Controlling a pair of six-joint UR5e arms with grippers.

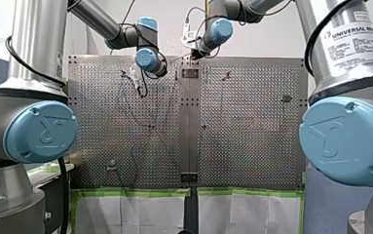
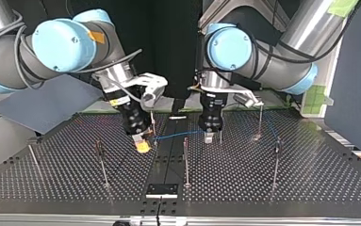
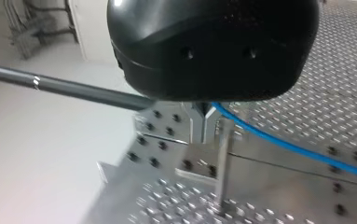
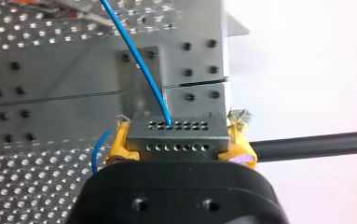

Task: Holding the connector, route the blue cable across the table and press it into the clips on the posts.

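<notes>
Blue cable (image 4: 143,60) runs from the connector (image 4: 177,138), clamped by the yellow-padded fingers (image 4: 120,142) of my right gripper (image 4: 180,135), to my left gripper (image 3: 204,122), its fingers seemingly pinched shut on it just beside a post (image 3: 223,163); mid-routing, the next move is pressing it into that post's clip

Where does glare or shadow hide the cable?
Top view: dark table, cable plain. Front view: table sheen nearly swallows it. Left wrist view: my left gripper body blocks much. Right wrist view: connector evenly lit, no glare.
</notes>
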